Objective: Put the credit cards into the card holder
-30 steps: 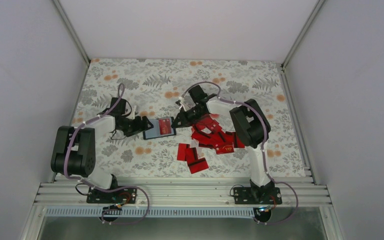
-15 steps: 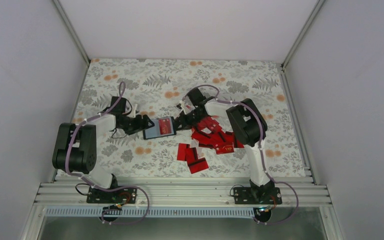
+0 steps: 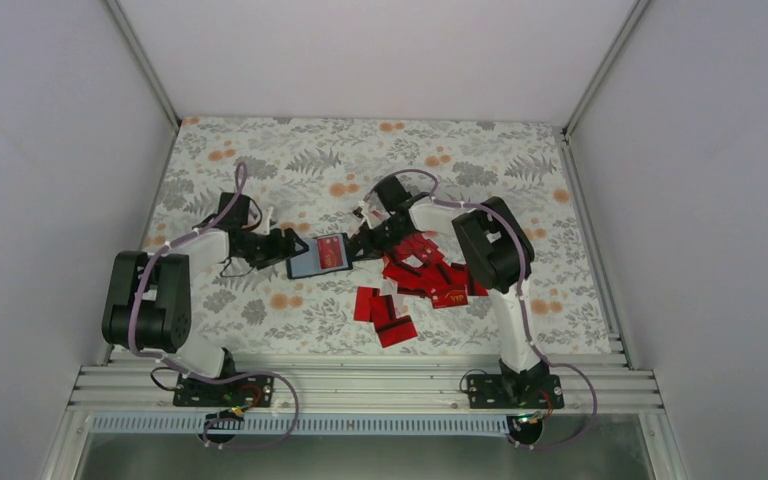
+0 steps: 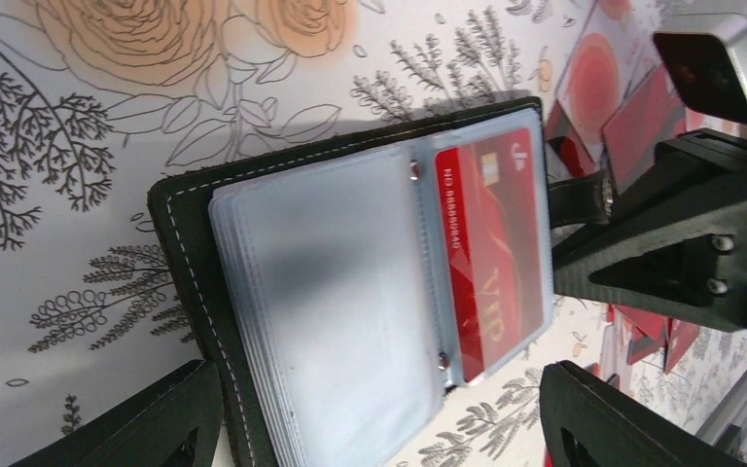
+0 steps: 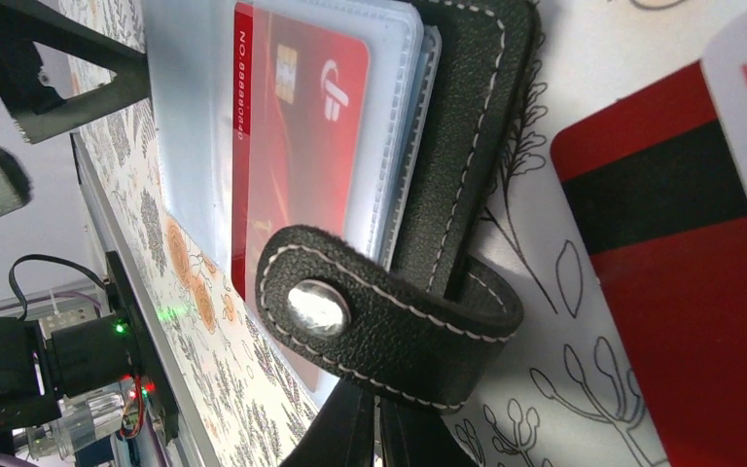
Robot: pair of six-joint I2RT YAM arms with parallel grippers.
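The card holder point(image 4: 331, 292) lies open on the floral table point(image 3: 260, 160), between my two grippers. My left gripper point(image 4: 379, 375) stands wide apart, straddling the holder's left end. My right gripper point(image 5: 370, 438) is pinched together at the snap tab point(image 5: 389, 311); whether it nips the tab I cannot tell. One red card point(image 4: 491, 253) sits pocketed, reading "VIP" and "NO. 8888…". Recommended: brace the holder flat, clear the tab squarely, then fetch from the loose credit cards point(image 3: 420, 280) just beside.
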